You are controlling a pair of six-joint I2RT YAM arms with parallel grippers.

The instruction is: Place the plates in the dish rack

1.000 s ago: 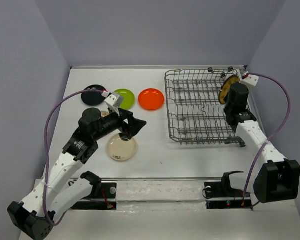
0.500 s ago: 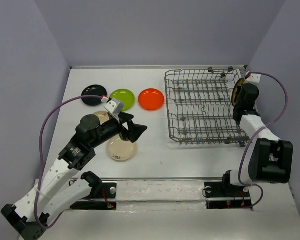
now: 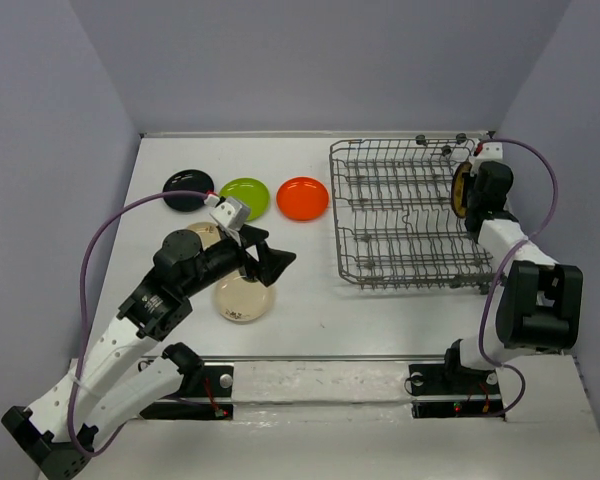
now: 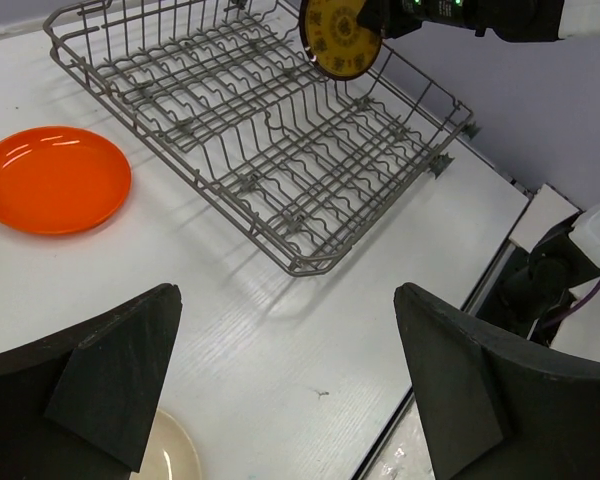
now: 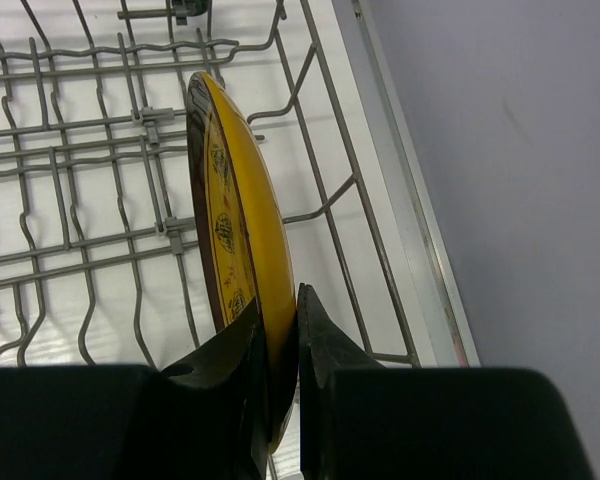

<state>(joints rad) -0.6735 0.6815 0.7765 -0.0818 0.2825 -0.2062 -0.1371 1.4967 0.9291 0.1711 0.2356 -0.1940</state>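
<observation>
Yellow plate with dark pattern (image 5: 235, 230) held upright on edge over right end of dish rack (image 3: 400, 215), upper right of top view | rim pinched by right gripper (image 5: 278, 300), jaws nearly closed | left gripper (image 4: 285, 293) spread wide, nothing held, near cream plate (image 3: 244, 297), lower left | black plate (image 3: 188, 189), lime green plate (image 3: 247, 198), orange plate (image 3: 303, 198) laid flat on table (image 3: 300, 310), upper left.

Rack (image 3: 405, 215): grey wire. Black plate (image 3: 188, 189), lime plate (image 3: 248, 196), orange plate (image 3: 303, 198), all plain. Cream plate (image 3: 245, 298), small dark motifs. Patterned plate (image 5: 242, 230): yellow face, small dark motifs, yellow back. Table (image 3: 300, 300) white. Walls (image 3: 310, 60) pale lavender.
</observation>
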